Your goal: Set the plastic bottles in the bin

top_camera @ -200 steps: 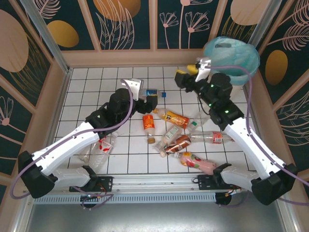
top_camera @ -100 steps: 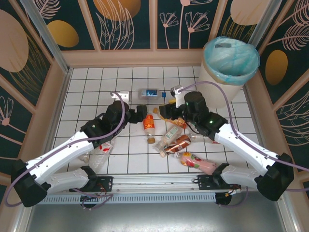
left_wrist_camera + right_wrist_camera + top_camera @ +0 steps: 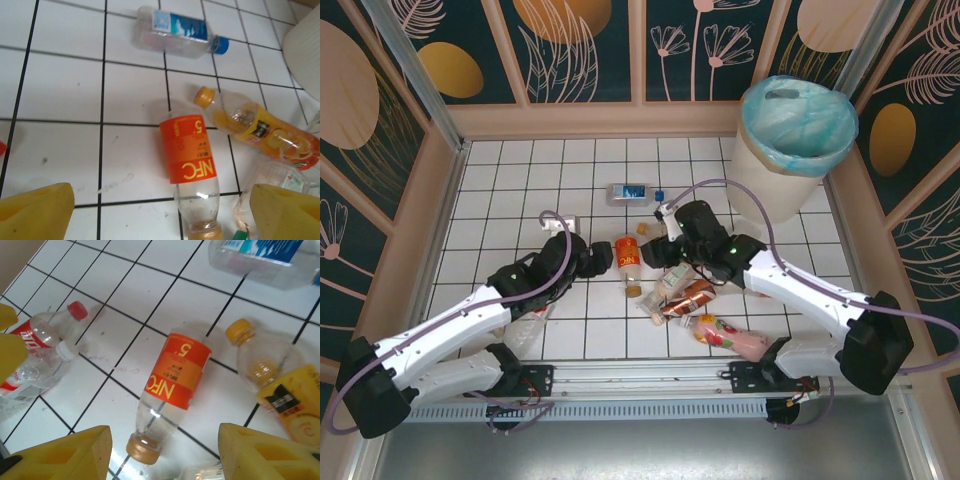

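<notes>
Overhead, the left gripper (image 3: 603, 255) and right gripper (image 3: 658, 252) flank an orange-labelled bottle (image 3: 628, 262) mid-frame among scattered plastic bottles (image 3: 725, 335); the bin (image 3: 790, 165) stands upper right. Left wrist: jaws wide apart, empty, bottle centred. Right wrist: jaws likewise spread, same bottle centred.

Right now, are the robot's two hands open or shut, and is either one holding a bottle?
Left gripper: open, holding nothing.
Right gripper: open, holding nothing.
</notes>
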Motion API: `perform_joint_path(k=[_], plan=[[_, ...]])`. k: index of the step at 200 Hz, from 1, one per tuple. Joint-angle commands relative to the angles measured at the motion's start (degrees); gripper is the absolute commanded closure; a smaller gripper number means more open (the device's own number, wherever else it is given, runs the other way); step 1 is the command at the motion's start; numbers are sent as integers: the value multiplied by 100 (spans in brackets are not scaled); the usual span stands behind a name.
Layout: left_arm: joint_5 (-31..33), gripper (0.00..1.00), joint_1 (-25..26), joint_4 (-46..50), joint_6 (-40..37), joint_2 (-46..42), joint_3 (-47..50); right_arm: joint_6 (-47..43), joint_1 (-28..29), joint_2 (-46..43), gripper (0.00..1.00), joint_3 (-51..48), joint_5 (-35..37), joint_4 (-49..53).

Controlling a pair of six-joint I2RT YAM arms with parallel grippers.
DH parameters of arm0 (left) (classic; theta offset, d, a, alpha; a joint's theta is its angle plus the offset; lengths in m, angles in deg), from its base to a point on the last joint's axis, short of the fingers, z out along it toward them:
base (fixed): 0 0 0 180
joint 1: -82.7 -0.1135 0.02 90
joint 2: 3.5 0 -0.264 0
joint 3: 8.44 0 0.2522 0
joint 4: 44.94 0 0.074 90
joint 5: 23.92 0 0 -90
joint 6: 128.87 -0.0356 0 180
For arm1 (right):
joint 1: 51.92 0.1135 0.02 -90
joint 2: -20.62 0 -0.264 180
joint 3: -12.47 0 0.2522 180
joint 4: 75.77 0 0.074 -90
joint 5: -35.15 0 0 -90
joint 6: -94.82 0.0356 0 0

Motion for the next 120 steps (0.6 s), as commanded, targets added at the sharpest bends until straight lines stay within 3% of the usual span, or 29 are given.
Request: perform_joint_path(k=[1, 53, 86, 120], plan=[[-127, 14, 38, 264, 330, -167, 174, 512, 204, 122, 43, 136, -121, -214], [-83, 18, 41, 1062, 716, -400, 229, 1864, 449, 1049, 50, 228, -782, -1586], [271, 25, 43, 1817, 1178, -989, 238, 2742, 459, 1786, 48, 193, -1122, -2797], [439, 28, 36, 2196, 1660, -1749, 556, 3291, 566, 2771, 47, 693, -1547, -3249]])
